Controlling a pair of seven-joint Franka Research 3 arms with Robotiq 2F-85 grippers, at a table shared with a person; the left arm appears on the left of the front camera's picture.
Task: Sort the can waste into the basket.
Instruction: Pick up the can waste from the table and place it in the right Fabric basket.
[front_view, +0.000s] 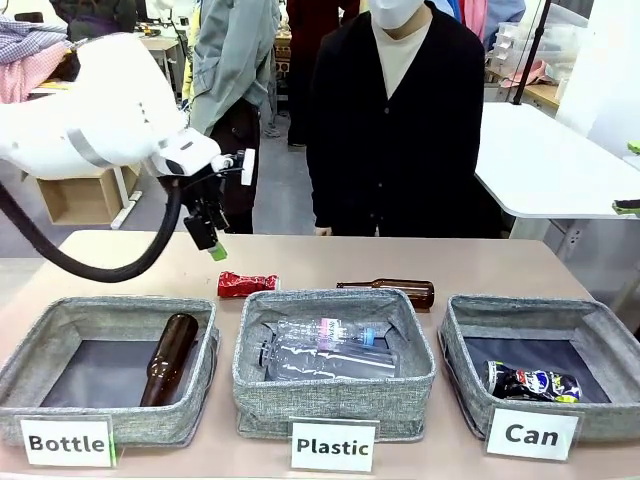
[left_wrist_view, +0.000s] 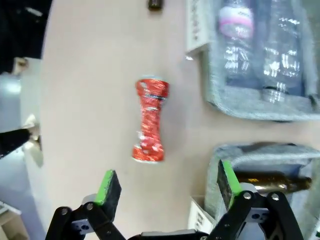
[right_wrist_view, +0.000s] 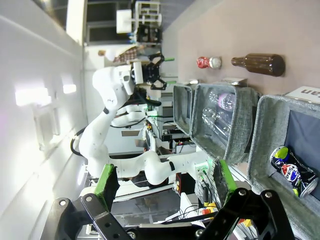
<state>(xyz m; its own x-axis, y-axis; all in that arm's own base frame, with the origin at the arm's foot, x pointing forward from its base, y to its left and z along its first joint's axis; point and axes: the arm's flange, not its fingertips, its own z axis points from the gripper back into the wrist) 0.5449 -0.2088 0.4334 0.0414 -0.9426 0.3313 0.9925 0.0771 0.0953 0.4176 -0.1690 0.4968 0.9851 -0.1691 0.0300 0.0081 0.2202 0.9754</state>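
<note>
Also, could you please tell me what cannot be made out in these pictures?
Left wrist view: red can's print, blurred.
Left wrist view: brown bottle, partly behind the gripper's right finger.
Right wrist view: Can card, cut by the right edge.
Front view: left gripper's opening, seen side-on.

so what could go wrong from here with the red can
The red can is crushed and shiny, so the open left fingers may slip off it.
It lies near the Plastic bin; a finger could snag that wall.
The Can basket is at the far right, so a loose grip might drop it in the wrong bin.
</note>
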